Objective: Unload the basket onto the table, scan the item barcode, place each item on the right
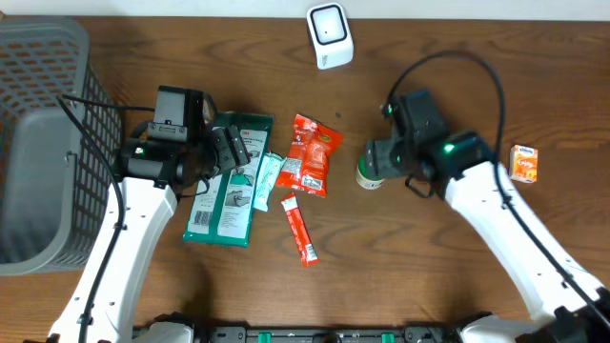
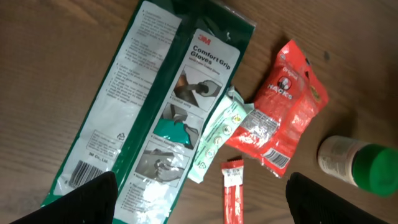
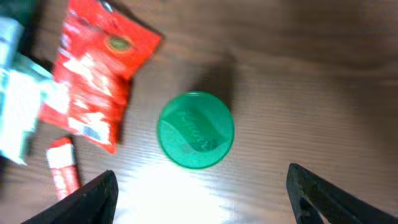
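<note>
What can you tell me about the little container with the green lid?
It is a small round container with a pale body and a glossy green lid bearing faint raised lettering, plastic by the look. It stands upright on the wooden table, beside the red snack packet but apart from it. The right arm's fingers hang open, clear of it.

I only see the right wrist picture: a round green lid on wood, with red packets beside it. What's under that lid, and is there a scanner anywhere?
Observer: The lid caps a small white jar standing upright; the left wrist view shows its pale side.
Operator: And the scanner?
Observer: A white scanner stands at the top of the overhead view, well apart from the jar.
Operator: What's the other arm doing?
Observer: The left gripper hovers open over a green glove packet, holding nothing.
</note>
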Available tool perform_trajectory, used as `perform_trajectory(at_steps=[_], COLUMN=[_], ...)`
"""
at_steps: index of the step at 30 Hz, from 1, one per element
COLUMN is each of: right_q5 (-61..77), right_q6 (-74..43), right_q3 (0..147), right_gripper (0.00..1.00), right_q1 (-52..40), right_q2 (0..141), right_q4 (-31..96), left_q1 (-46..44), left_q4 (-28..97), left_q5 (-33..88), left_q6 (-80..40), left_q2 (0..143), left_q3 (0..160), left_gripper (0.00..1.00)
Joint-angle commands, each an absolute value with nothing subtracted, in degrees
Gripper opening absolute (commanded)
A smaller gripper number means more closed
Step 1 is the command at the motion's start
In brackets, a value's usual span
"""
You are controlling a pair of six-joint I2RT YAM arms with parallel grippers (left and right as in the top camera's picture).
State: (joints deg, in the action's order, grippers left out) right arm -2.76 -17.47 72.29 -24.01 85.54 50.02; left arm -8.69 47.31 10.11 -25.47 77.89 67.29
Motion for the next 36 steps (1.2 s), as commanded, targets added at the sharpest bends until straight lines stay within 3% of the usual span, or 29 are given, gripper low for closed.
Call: perform_trajectory(at_steps=[1,7,11,15,36], right_q5=[-2.9,1.3,5.2,5.2,4.1], right_q6=[-20.7,-18.5,-16.5,-14.5,-13.5], right_q3=[76.8,78.8,89.0,99.9,99.5], right_gripper=[0.85,0.88,0.88,0.99,0.98], right_q1=[-23.6,-23.4,-21.9,-21.3,-21.7], right_q2=[85.5,88.5,95.6,104.6,118.7], right_q4=[53.1,57.9,68.4,77.5,74.2], left_q1=[-8.5,-8.5,-8.5,-8.5,-8.5], left_q4=[47.3,47.3,47.3,47.3,47.3], left_q5=[9.6,9.6,9.6,9.6,9.6], left_q6=[-25.1,-25.1,-25.1,-25.1,-25.1], left_q2=[77.6,77.6,77.6,77.6,77.6], left_q3=[68.2,68.2,68.2,68.2,68.2], left_gripper=[0.87,0.87,0.87,0.87,0.87])
